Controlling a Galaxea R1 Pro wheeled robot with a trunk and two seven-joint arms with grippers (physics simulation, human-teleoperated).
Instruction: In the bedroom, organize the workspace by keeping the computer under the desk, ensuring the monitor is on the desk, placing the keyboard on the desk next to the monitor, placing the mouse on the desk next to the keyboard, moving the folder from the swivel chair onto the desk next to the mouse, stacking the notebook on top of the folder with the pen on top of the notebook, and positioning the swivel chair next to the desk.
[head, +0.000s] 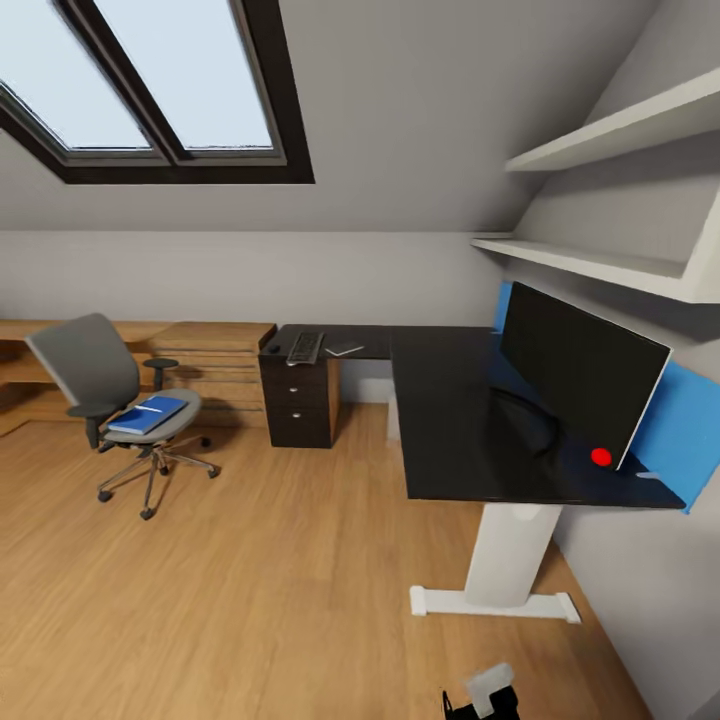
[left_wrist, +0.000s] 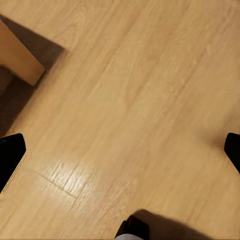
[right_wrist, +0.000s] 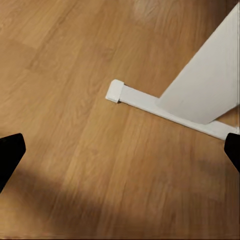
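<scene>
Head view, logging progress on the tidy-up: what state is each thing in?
Monitor: upright on the desk.
Keyboard: flat on the desk's far end.
Folder: lying on the swivel chair seat.
Swivel chair: upright, away from desk.
Drawers: closed.
Left pincer: open.
Right pincer: open.

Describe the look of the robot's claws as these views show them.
Each wrist view shows two plain black fingertips at the frame edges: left claw, right claw. The head view's bottom edge shows a black part with a pale grey block. No cables or markings are visible.
</scene>
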